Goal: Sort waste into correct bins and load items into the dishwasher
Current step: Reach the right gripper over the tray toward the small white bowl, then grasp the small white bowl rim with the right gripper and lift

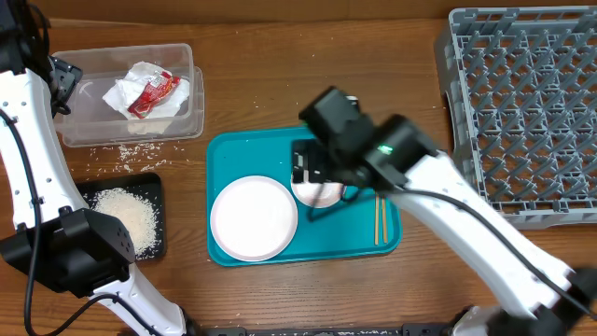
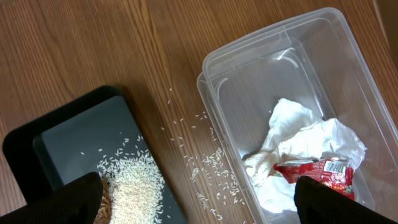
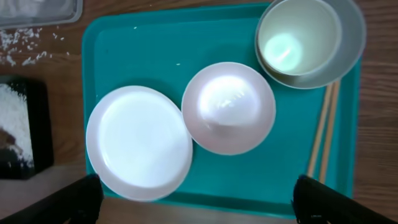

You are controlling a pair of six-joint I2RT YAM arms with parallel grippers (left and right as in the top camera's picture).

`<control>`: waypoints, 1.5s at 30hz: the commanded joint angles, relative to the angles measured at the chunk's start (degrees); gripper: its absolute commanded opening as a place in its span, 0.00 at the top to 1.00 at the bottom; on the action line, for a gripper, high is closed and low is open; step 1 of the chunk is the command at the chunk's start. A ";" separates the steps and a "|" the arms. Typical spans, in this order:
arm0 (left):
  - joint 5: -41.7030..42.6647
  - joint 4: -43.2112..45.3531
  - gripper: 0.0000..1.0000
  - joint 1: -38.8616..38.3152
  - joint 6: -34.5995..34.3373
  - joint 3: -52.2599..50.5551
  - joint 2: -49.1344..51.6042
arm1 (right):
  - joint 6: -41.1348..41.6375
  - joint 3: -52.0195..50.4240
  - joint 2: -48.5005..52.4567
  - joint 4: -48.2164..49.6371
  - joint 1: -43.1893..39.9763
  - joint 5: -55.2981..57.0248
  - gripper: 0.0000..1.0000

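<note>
Right wrist: your right claw hangs spread, empty, over the teal rectangular tray; small round white bowl lies centred beneath it, grey lattice plastic dish rack off right. Left claw spread, farther.

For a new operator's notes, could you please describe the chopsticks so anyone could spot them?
Start at the teal tray in the middle of the table. Along its right edge lie the chopsticks: two thin wooden sticks side by side, the only long brown things among round white dishes.
</note>
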 commanded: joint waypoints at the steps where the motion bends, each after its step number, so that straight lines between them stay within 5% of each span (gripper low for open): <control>1: -0.94 0.00 0.00 -0.28 -1.18 -0.20 -1.66 | 5.46 0.85 5.14 2.78 0.44 -0.79 0.00; 8: -0.94 0.00 0.00 -0.28 -1.16 -0.20 -1.66 | 5.49 0.79 11.30 8.31 0.50 -7.15 0.00; 20: -0.94 0.00 0.00 -0.26 -1.18 -0.20 -1.66 | 17.20 -0.17 21.27 10.95 0.87 -1.20 0.30; 33: -0.96 0.00 0.00 -0.26 -1.16 -0.20 -1.66 | 19.63 -0.17 25.55 12.76 1.57 -0.28 0.54; 45: -0.94 0.00 0.00 -0.26 -1.18 -0.20 -1.66 | 19.67 -0.22 27.74 12.74 2.51 0.11 0.60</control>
